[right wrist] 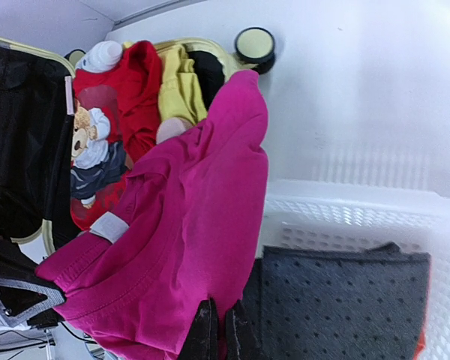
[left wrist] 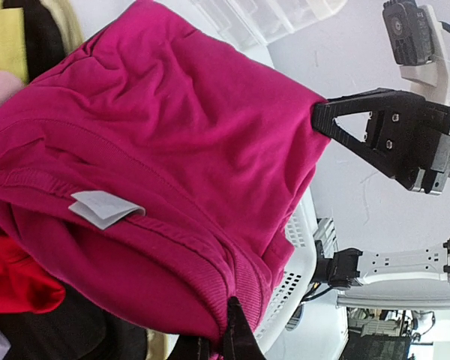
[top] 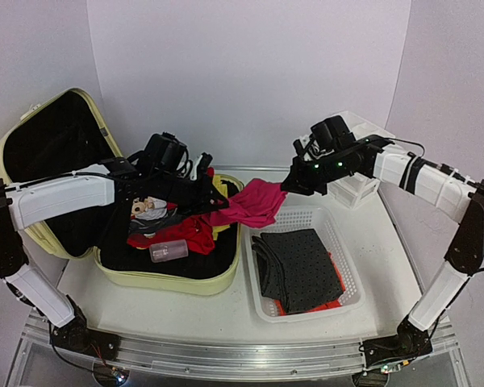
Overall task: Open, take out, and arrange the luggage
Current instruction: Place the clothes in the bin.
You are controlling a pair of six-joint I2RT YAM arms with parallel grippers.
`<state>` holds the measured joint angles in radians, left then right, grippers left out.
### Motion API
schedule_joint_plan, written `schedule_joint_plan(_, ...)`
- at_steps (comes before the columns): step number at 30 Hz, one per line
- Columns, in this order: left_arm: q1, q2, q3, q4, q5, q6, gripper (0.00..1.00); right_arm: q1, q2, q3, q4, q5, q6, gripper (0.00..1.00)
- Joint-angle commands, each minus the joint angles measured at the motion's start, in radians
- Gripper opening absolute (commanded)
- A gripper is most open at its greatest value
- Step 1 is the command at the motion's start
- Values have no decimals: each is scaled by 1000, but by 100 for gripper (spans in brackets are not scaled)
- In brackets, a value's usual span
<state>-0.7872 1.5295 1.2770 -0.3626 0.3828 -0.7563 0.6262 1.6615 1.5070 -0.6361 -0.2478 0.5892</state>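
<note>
The luggage [top: 173,282] sits on the left side of the table, by the left arm. Its lid is up, so the opening is done. The taking out is only partly done. Inside I count one red cloth [top: 185,238], one yellow cloth [right wrist: 180,86], one cloth with a teddy bear [right wrist: 90,146] on it and one small clear bottle [top: 168,250]. These are left to take out.

The left gripper [left wrist: 232,334] is clenched on one edge of a pink shirt [top: 250,205]. The shirt hangs in the air between the luggage and the white basket [top: 351,266]. The right gripper [right wrist: 217,330] pinches the other edge. So two grippers hold one shirt, stretched between them. My guess is that it goes in the basket.

The basket is just beside the luggage, on its right. In it lies grey dotted cloth [top: 298,266], with a bit of orange-red cloth [top: 327,305] under it. I cannot tell how many grey pieces there are. Behind the right arm stands one white drawer box [top: 356,192].
</note>
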Motion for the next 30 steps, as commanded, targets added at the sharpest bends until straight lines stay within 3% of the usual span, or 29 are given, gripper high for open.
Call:
schedule_joint_plan(1,-44,60,102,54,-5,25,0,-28,-117,-52,-43,39,-39,0)
schedule_joint_plan(16,-141,232,252,63,38,23,0,-90,-332,-210,-223,139,-51,0)
schedule_joint_plan(30,-246,285,171,65,96,-29,0,-91,-540,-522,-269,45,84,0)
